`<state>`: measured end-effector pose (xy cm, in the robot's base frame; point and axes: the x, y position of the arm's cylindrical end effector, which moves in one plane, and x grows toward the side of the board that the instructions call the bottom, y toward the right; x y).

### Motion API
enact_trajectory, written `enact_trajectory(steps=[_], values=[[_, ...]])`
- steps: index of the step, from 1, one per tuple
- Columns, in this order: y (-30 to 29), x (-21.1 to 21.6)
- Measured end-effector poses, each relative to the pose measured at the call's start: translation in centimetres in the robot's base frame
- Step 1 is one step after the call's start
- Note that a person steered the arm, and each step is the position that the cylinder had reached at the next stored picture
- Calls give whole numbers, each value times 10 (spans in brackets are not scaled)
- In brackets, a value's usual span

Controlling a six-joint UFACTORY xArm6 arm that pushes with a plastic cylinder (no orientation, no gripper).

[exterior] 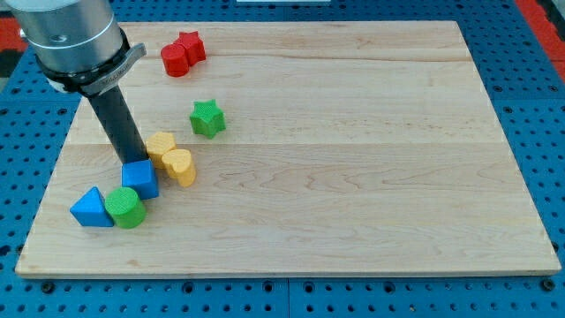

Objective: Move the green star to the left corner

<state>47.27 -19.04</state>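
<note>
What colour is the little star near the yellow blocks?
Green star, seen in the camera view.

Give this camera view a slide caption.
My tip touches the blue cube, the green star waiting apart.

Arm housing (71,40) cut off by the view's top edge; my tip (134,162) hidden behind the blue cube (140,179); desk (353,177) whole

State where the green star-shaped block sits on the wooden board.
The green star-shaped block lies in the view's upper left, just above-right of the yellow blocks, below the red blocks.
</note>
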Motion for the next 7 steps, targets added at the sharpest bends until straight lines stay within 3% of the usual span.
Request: enact_trajectory(steps=[2, 4, 5, 6, 7], values=[[-29, -72], [73, -119], [140, -112], [152, -89], [85, -96]])
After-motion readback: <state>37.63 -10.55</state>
